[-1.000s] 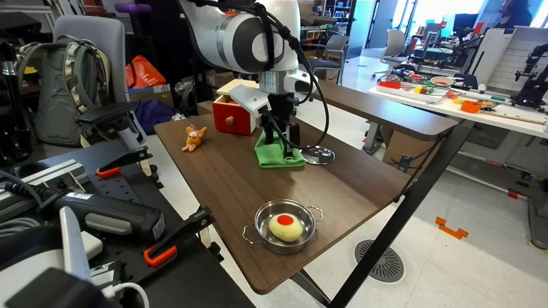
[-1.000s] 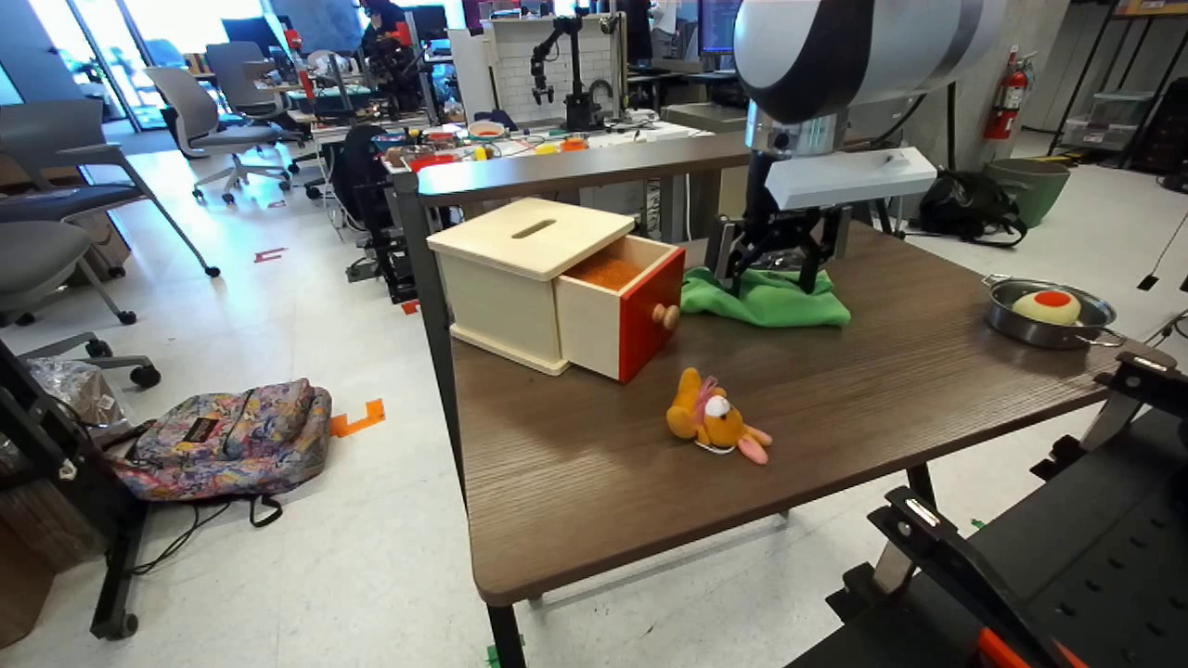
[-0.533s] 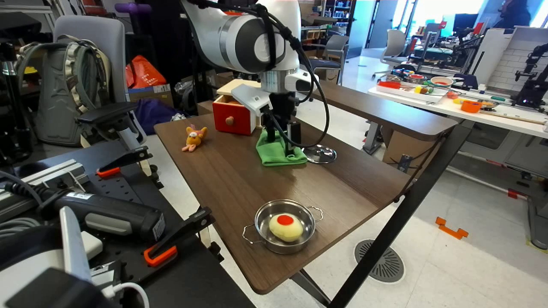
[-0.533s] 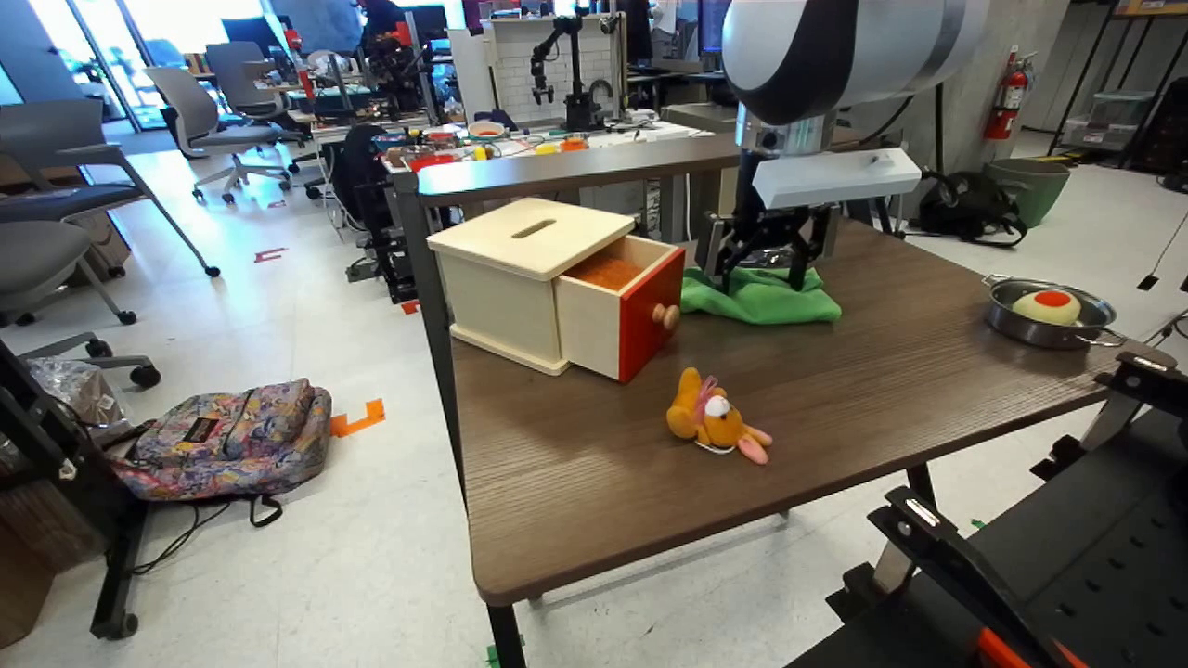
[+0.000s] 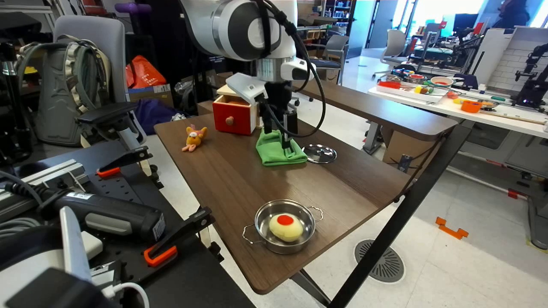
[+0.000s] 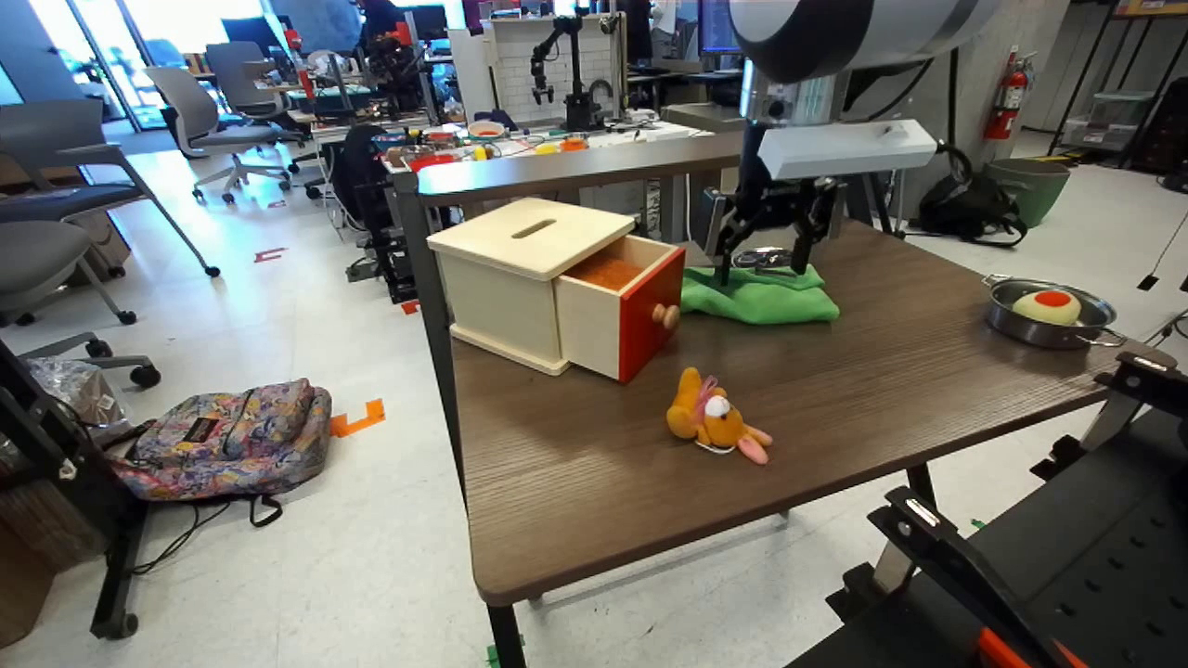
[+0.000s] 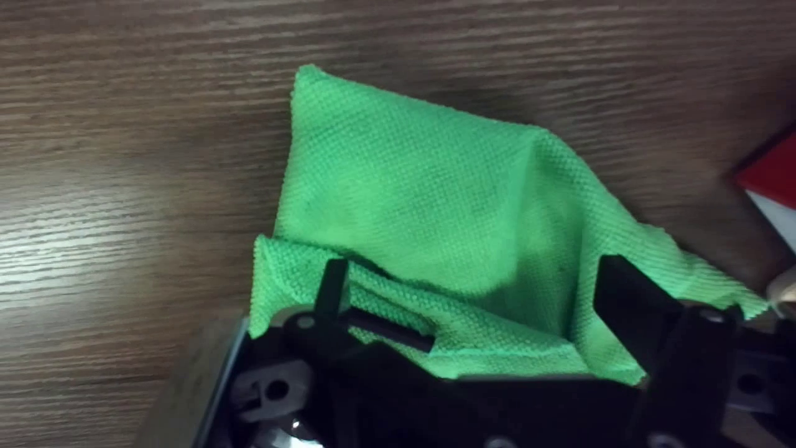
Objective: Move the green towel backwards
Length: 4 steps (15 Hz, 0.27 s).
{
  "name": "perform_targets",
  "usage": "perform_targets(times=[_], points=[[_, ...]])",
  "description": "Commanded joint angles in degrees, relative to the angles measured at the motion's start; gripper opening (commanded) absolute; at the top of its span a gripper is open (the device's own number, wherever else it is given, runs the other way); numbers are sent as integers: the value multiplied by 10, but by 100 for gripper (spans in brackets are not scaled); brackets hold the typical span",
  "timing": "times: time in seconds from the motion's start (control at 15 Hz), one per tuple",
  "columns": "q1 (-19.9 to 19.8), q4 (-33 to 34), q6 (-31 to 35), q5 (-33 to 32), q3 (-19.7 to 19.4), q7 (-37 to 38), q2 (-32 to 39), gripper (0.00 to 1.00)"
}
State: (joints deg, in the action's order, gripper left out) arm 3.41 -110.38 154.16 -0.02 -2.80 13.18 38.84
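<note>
The green towel [image 5: 276,155] lies folded and rumpled on the brown table. It is also in an exterior view [image 6: 775,301], close beside the wooden drawer box. In the wrist view the towel [image 7: 410,193] has a raised fold across its lower part. My gripper [image 5: 277,137] is open, with its fingers pointing down over the towel. In the wrist view the fingers of the gripper [image 7: 476,270] stand wide apart with no cloth pinched between them. It also shows in an exterior view [image 6: 761,276]. The fingertips are just above the towel; I cannot tell whether they touch.
A wooden box [image 6: 506,306] with an open red drawer [image 6: 652,315] stands beside the towel. A shiny lid [image 5: 322,154] lies on its other side. An orange plush toy [image 5: 194,138] and a metal pot [image 5: 284,248] holding a yellow stuffed thing [image 5: 286,231] are on the table.
The towel first slid slightly toward the drawer box and table's back with the fingers on it, and the lid shifted slightly. Then my open gripper rose, and the towel stayed in place.
</note>
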Motion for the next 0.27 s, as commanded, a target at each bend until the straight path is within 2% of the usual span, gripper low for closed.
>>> perform_targets(times=[0.0, 0.07, 0.2], points=[[-24, -103, 11, 16, 23, -53, -106, 100], [-1, -37, -1, 5, 3, -19, -41, 100], [-2, -51, -2, 4, 3, -21, -60, 100]])
